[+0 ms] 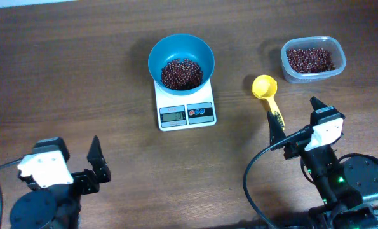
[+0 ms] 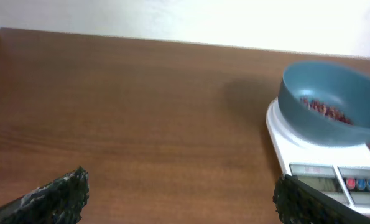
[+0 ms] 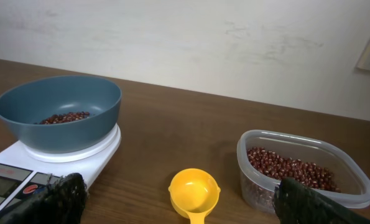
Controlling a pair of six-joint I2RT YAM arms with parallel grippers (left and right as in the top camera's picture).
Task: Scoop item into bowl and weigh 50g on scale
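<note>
Brown desk (image 1: 61, 63) holds bowl (image 1: 160, 51) of beans (image 1: 181, 73) on scale (image 1: 208, 95). Left tool (image 2: 181, 208) and right tool (image 1: 297, 117) are wide, empty. Scooping looks done; next, check the number.

We see the teal bowl (image 1: 176, 42) upright on the back half of the white scale (image 1: 186, 99), wider than it and overhanging its sides. Red-brown beans (image 1: 181, 74) sit in a loose heap on the bowl's bottom. The scale's display and red/blue buttons are uncovered at the near edge. We can't read the digits.
</note>
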